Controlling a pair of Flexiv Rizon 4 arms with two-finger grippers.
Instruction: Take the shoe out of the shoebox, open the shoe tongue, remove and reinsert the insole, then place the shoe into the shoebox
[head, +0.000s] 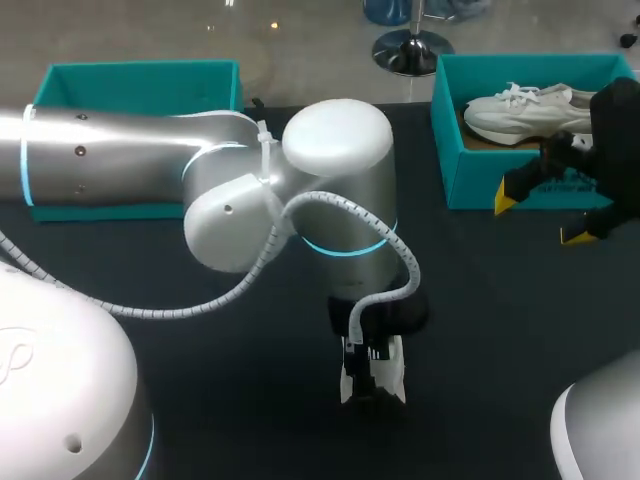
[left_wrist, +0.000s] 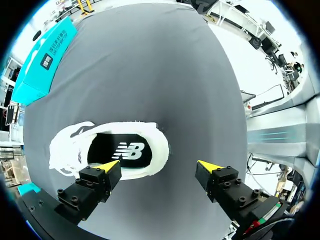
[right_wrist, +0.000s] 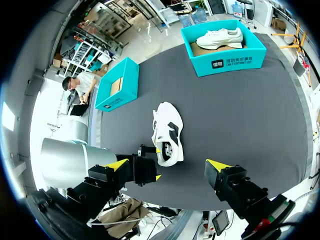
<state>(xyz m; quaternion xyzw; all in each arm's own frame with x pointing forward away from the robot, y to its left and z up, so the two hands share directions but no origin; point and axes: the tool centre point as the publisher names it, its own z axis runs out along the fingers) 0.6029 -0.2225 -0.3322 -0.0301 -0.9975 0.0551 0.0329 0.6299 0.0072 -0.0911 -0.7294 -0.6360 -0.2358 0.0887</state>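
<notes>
The left gripper (left_wrist: 159, 166) hangs just over the shoe (left_wrist: 156, 150), its fingers spread wide and clamped on nothing. One yellow tip sits at the shoe's rim, though whether it touches cannot be told, and the other tip stands off to the side of the shoe over bare table (head: 500, 330). The shoe is white and rests sole-down on the dark cloth with its mouth facing up, showing the black insole (left_wrist: 127, 150) lying inside.

The right gripper (right_wrist: 168, 164) is well apart from the shoe and raised above it, fingers also wide apart and holding nothing. Farther from the shoe, at the table's far edge, stands the teal shoebox (head: 470, 170) with a second white shoe (head: 520, 110) in it. Another teal box (head: 135, 85) stands at that same edge, well to the other side of the shoe.
</notes>
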